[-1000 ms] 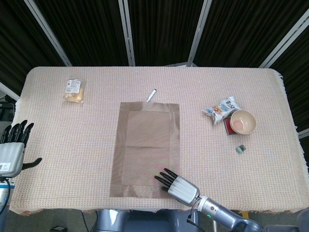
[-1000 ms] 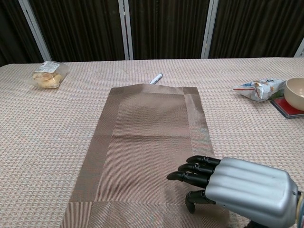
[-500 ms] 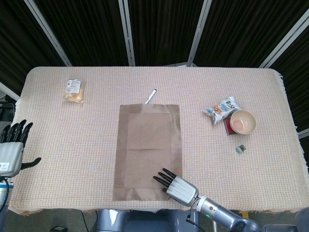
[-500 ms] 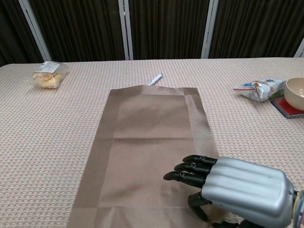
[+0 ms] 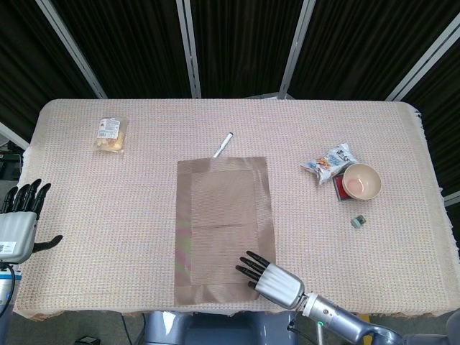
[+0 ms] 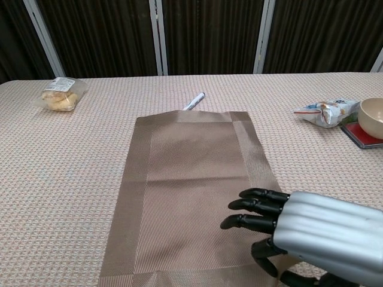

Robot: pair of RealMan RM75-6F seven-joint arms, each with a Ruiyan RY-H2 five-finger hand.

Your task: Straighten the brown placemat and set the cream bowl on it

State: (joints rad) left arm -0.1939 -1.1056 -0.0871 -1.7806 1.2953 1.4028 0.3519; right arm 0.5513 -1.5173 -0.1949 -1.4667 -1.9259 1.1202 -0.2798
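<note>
The brown placemat point(image 5: 224, 228) point(image 6: 191, 190) lies lengthwise in the middle of the table, its near end close to the front edge. My right hand point(image 5: 270, 280) point(image 6: 299, 232) is at the mat's near right corner, thumb and fingers closing around it. The cream bowl point(image 5: 361, 180) point(image 6: 371, 118) stands far to the right on a red square, away from the mat. My left hand point(image 5: 20, 219) hangs off the table's left edge, fingers spread and empty; the chest view does not show it.
A white pen point(image 5: 223, 144) point(image 6: 193, 101) lies just beyond the mat's far edge. A snack packet point(image 5: 328, 162) point(image 6: 326, 112) sits beside the bowl, a small green object point(image 5: 357, 221) lies nearer the front, and a wrapped pastry point(image 5: 110, 134) point(image 6: 58, 94) is at the far left.
My right hand has dragged the mat's near end toward the front edge and to the right. The mat has turned a little and uncovered more of the pen. The left hand stayed put.
</note>
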